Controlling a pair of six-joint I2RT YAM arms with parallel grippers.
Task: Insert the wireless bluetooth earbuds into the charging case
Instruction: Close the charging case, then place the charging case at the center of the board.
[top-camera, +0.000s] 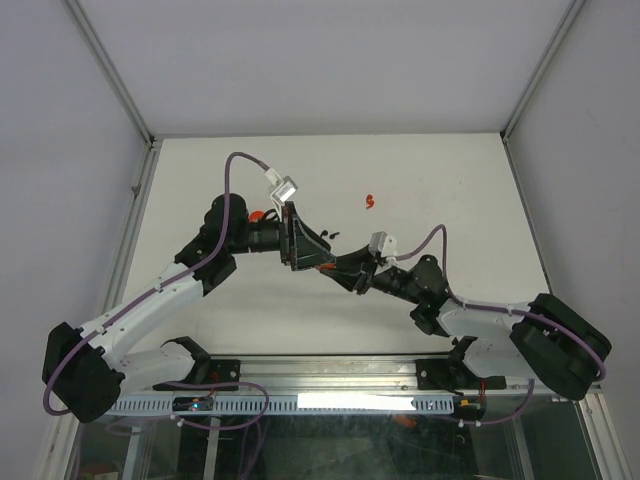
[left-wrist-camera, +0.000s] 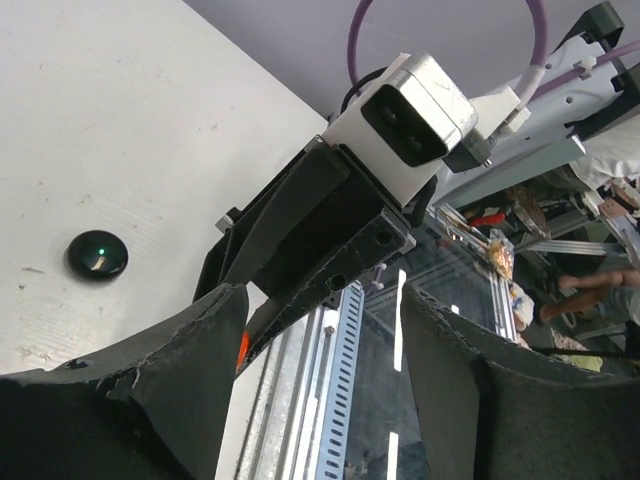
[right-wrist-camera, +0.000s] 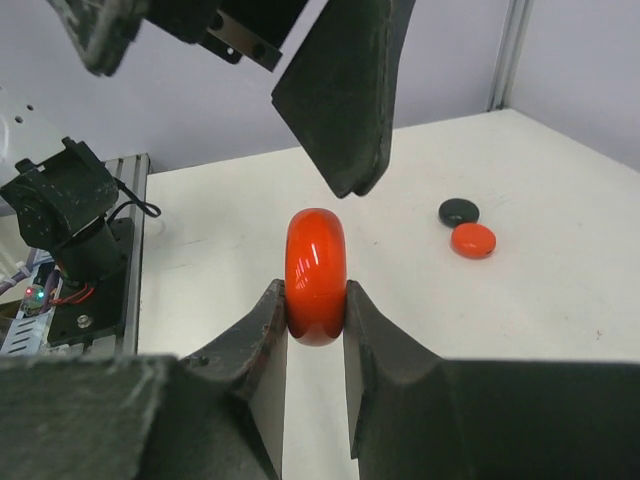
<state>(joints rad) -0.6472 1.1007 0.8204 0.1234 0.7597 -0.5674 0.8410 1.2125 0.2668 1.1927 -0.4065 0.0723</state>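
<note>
Closest of all are my right fingers (right-wrist-camera: 262, 345). My right gripper (right-wrist-camera: 315, 305) is squeezed tight on a red disc (right-wrist-camera: 315, 270). The disc stands on its edge, with its thin rim facing the wrist camera and its flat sides pressed against my pads. Its bottom is in plain view between the fingers. One finger of my left gripper (left-wrist-camera: 320, 320) hangs just above it, with only a small gap. My left fingers (left-wrist-camera: 190, 380) are spread wide apart and grip nothing.

Both grippers meet over the middle of the table (top-camera: 200, 170), well away from its left, right and far edges. White tabletop lies open on every side of them.

The earbuds lie on the table, farther off. The red earbuds (top-camera: 370, 201) are far and a bit right of my grippers, apart from everything else. From above they look like one small squiggle, longer from near to far than from left to right. The black earbuds (top-camera: 333, 234) are tiny specks just past my left gripper. All of them are too small for me to tell which way their curls point.

From above, the disc I hold shows as a red sliver between my grippers. A black disc (right-wrist-camera: 458, 211) and a second red disc (right-wrist-camera: 472, 240) lie flat on the table, just beside each other.
</note>
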